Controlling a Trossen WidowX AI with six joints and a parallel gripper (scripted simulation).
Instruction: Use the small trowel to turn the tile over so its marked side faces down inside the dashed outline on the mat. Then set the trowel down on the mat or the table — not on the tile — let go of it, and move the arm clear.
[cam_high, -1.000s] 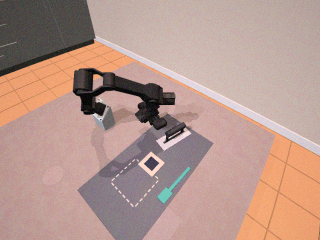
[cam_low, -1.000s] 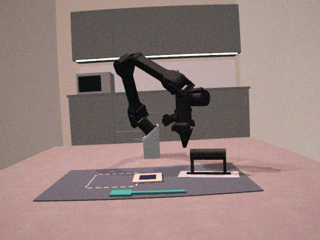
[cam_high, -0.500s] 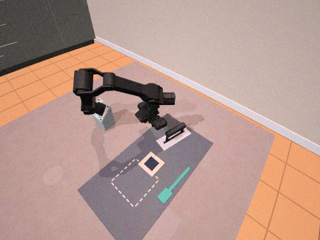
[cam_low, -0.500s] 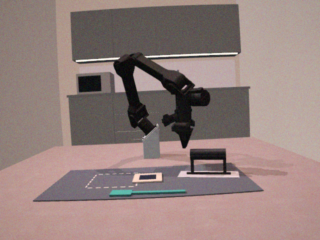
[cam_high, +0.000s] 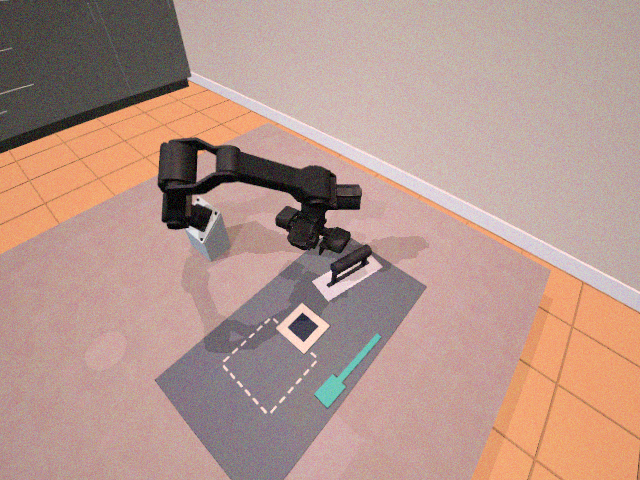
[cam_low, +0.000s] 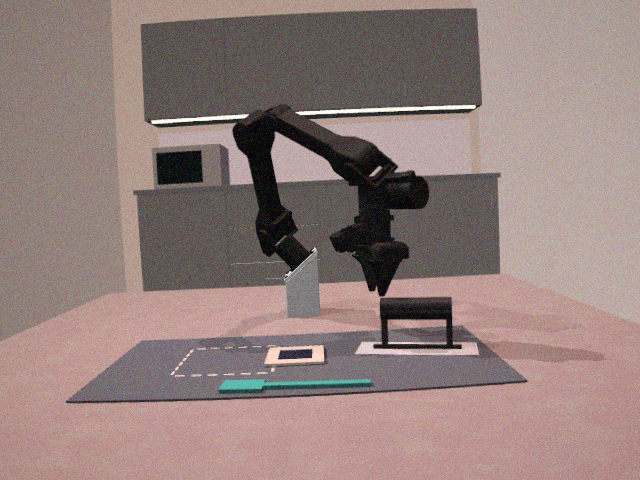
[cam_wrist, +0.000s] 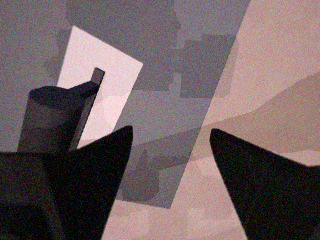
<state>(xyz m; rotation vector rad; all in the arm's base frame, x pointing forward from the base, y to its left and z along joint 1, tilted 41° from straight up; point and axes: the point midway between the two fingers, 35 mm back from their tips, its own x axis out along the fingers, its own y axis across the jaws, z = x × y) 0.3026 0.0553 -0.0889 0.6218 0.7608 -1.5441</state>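
Observation:
The trowel, a white blade (cam_high: 323, 289) (cam_low: 469, 349) (cam_wrist: 117, 67) with a raised black bar handle (cam_high: 351, 259) (cam_low: 416, 308) (cam_wrist: 50, 122), lies flat on the far end of the grey mat (cam_high: 196, 382) (cam_low: 118, 379) (cam_wrist: 30, 40). My gripper (cam_high: 321, 250) (cam_low: 376, 291) (cam_wrist: 171, 133) is open and empty, pointing down above and beside the handle, not touching it; in the wrist view the handle is left of the fingers. The cream tile (cam_high: 285, 327) (cam_low: 271, 356) lies flat, dark square up, over the middle of one side of the dashed outline (cam_high: 224, 367) (cam_low: 178, 375).
A teal flat tool (cam_high: 359, 359) (cam_low: 315, 383) with a long thin shaft lies along the mat's edge, beside the tile and the outline. The arm's pale base block (cam_high: 210, 246) (cam_low: 303, 297) stands on the table behind the mat.

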